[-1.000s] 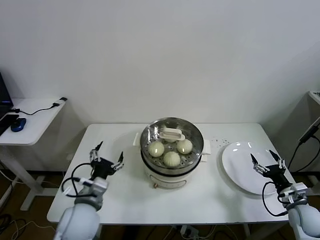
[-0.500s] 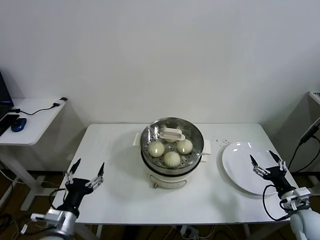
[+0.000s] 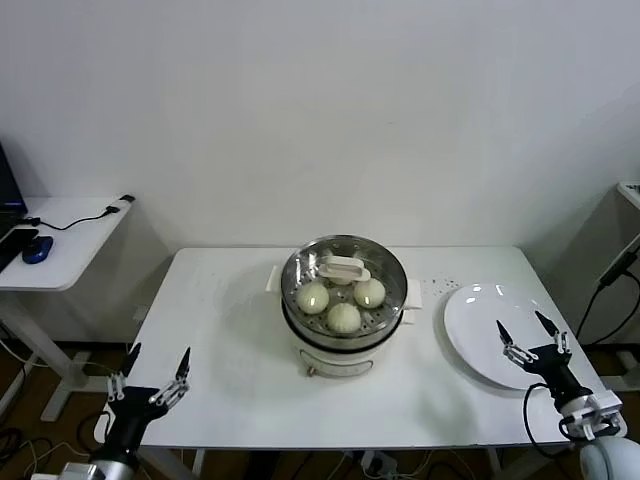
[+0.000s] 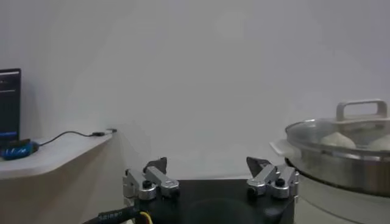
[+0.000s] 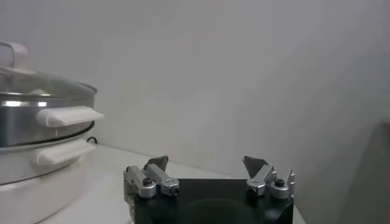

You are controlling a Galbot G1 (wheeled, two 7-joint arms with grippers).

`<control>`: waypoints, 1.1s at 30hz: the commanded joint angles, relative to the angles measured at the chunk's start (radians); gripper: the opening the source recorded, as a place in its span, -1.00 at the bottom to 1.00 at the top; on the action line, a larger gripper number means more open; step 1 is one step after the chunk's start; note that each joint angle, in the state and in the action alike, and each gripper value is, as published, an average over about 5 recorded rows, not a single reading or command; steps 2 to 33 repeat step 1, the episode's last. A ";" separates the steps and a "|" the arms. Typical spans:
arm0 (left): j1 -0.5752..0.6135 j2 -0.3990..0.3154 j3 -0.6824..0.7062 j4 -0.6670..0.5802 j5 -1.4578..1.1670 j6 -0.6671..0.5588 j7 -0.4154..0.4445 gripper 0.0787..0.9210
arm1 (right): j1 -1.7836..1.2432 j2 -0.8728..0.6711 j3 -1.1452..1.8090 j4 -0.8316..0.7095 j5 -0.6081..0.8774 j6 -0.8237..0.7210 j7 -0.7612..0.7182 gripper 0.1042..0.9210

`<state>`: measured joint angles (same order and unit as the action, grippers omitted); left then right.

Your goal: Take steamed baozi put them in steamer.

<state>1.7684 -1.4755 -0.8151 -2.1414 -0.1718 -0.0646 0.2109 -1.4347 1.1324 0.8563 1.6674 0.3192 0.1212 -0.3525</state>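
Note:
The steel steamer [image 3: 344,300] stands mid-table on its white base, under a glass lid [image 3: 343,270] with a white handle. Three cream-white baozi [image 3: 343,317] show inside through the lid; a fourth is hidden under the handle. My left gripper [image 3: 152,377] is open and empty, high over the table's front left edge. My right gripper [image 3: 528,337] is open and empty at the front right, over the near part of the white plate [image 3: 490,335]. In the left wrist view the lidded steamer [image 4: 347,161] sits beyond the open left gripper [image 4: 209,172]. The right wrist view shows the steamer [image 5: 36,131] beyond the open right gripper [image 5: 206,167].
A side desk [image 3: 55,240] with a blue mouse and cables stands at the far left. A white wall lies behind the table [image 3: 240,350]. A cable hangs at the far right.
My left gripper has drawn back from over the table's left part to the front left edge. My right gripper has moved back slightly. The steamer and baozi have not moved.

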 commanded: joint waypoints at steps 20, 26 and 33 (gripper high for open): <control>0.041 -0.014 -0.022 -0.004 -0.006 -0.035 0.008 0.77 | -0.028 0.005 0.003 0.016 0.003 0.007 -0.002 0.76; 0.041 -0.014 -0.022 -0.004 -0.006 -0.035 0.008 0.77 | -0.028 0.005 0.003 0.016 0.003 0.007 -0.002 0.76; 0.041 -0.014 -0.022 -0.004 -0.006 -0.035 0.008 0.77 | -0.028 0.005 0.003 0.016 0.003 0.007 -0.002 0.76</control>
